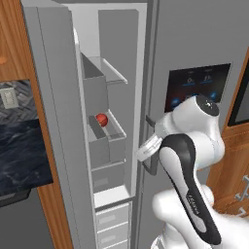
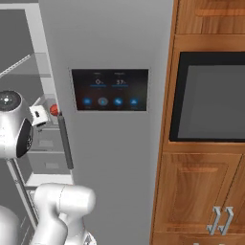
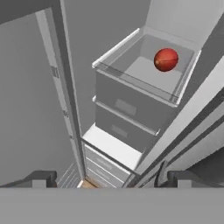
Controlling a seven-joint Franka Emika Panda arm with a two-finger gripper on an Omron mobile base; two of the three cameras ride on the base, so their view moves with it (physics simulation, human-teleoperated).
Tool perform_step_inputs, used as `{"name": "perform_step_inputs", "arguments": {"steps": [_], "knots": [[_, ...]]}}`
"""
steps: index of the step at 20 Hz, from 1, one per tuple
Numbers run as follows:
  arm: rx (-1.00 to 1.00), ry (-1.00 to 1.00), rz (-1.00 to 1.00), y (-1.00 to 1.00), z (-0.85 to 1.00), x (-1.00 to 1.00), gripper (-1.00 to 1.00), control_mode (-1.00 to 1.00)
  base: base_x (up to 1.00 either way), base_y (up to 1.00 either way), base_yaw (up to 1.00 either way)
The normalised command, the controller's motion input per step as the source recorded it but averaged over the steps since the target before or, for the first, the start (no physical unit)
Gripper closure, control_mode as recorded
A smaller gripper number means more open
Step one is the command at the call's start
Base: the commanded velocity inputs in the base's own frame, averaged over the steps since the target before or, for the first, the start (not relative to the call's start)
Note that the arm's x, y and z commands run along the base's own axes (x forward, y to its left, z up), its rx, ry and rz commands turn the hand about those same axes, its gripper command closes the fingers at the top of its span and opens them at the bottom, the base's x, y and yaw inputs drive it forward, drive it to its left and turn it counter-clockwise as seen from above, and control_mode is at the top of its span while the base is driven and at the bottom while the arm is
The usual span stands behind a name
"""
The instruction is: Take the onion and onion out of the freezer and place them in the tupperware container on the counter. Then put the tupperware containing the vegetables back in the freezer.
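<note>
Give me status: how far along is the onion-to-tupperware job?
Done: the freezer stands open. In hand: nothing; the gripper is open and empty, facing the compartment from outside. A red-orange onion sits in a clear bin inside. Left: grab it, find the second onion, load the tupperware, return it to the freezer.

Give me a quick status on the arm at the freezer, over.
Claw open, empty, outside the freezer. One red onion sitting in a clear bin. Fridge door edge close beside the claw.
</note>
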Motion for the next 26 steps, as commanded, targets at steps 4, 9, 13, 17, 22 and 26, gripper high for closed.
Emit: {"name": "perform_step_inputs", "arguments": {"steps": [4, 9, 13, 17, 22, 26], "knots": [[-0.28, 0.0, 0.01, 0.55, 0.0, 0.39, -1.0, -1.0, 0.0, 0.0, 0.0], [-0.28, -0.02, 0.04, 0.35, 0.0, 0.64, -1.0, -1.0, 0.0, 0.0, 0.0], [-0.21, -0.01, 0.12, 0.12, -0.01, 0.82, -1.0, -1.0, 0.0, 0.0, 0.0], [-0.14, -0.01, 0.14, 0.0, -0.21, 0.76, -1.0, -1.0, 0.0, 0.0, 0.0], [-0.09, -0.01, 0.15, 0.0, -0.4, 0.44, -1.0, -1.0, 0.0, 0.0, 0.0], [-0.03, -0.08, 0.13, 0.0, -0.36, 0.14, -1.0, -1.0, 0.0, 0.0, 0.0]]}}
